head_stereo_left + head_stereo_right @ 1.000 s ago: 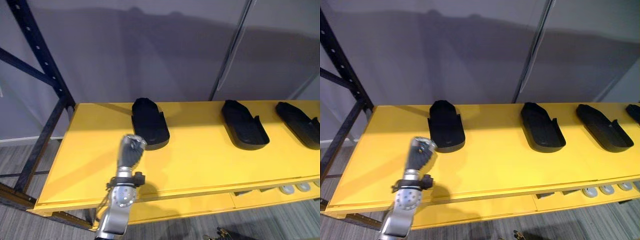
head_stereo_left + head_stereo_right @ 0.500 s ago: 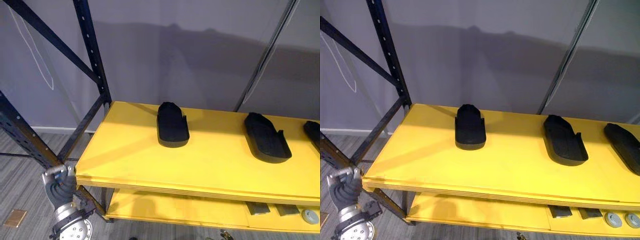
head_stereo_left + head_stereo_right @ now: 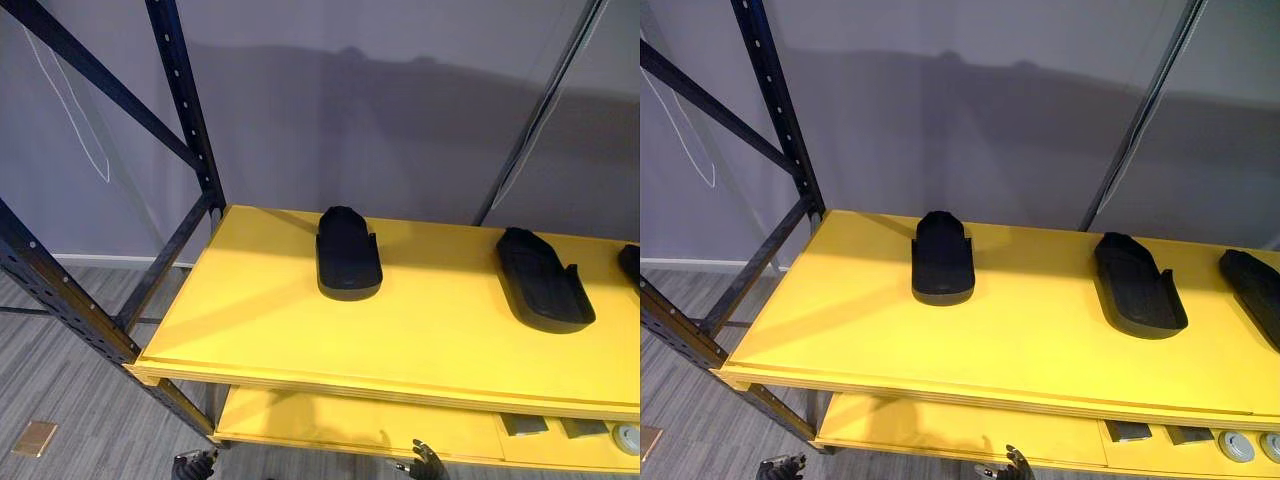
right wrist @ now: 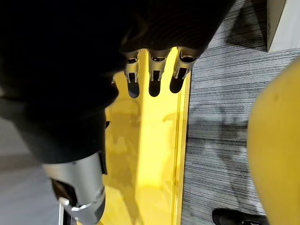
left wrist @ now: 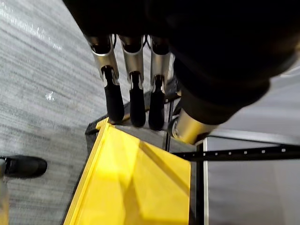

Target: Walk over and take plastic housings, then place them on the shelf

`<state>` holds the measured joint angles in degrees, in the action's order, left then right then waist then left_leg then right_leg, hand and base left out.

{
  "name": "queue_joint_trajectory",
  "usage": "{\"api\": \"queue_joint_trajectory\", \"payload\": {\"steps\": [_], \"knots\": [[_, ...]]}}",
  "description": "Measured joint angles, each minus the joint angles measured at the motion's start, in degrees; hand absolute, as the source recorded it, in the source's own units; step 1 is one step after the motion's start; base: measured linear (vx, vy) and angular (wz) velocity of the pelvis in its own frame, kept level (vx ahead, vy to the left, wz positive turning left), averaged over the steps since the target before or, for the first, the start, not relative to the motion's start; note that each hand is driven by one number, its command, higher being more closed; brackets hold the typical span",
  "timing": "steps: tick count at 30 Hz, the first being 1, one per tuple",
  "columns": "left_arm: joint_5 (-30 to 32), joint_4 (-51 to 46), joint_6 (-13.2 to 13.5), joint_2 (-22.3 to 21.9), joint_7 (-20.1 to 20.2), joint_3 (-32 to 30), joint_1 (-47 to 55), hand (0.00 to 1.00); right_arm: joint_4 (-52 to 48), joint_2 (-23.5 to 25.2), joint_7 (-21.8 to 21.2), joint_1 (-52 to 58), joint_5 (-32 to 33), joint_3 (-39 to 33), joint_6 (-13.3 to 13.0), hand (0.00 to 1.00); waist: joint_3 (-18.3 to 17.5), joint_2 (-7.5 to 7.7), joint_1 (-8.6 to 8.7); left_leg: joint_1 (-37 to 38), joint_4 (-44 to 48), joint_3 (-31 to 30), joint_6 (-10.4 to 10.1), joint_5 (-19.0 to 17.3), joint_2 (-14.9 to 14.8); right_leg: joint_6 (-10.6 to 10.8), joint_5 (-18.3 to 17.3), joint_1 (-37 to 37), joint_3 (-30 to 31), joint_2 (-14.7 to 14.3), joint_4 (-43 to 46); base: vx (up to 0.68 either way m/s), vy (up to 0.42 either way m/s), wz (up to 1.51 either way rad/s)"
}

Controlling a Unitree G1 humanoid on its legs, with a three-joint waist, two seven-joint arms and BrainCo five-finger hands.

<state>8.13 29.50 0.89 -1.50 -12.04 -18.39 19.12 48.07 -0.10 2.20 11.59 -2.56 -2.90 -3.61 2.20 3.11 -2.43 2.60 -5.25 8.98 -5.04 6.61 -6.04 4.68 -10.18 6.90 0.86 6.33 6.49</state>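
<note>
plastic housings (image 3: 348, 253) lie spaced on the shelf (image 3: 290, 335), well above left hand (image 5: 135, 63) and right hand (image 4: 156, 70); both hang empty, fingers straight, likely for walking.

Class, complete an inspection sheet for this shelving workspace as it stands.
Surface: yellow shelf top, carrying the housings.
Job's things: three black plastic housings lie apart on it: left housing, middle housing, right housing at the view's edge.
Clutter: round parts and dark blocks on the lower shelf.
Hands: left hand and right hand hang low, open, holding nothing.
Cables: thin pale cord against the wall.
Surroundings: dark rack upright, grey floor, the robot's own black foot.
</note>
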Motion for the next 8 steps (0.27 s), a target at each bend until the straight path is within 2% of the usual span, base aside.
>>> {"api": "queue_joint_trajectory", "payload": {"steps": [8], "knots": [[-0.76, 5.79, 1.14, 0.56, 2.99, 3.16, -2.84, 0.0, 1.39, -0.08, 0.11, -0.69, 0.07, -1.72, 0.01, 0.0, 0.36, -0.5, 0.17, 0.27, 0.02, 0.58, -0.27, -0.92, 0.13, -0.05, -0.3, 0.27, 0.43, 0.14, -0.67, 0.01, 0.005, -0.03]]}}
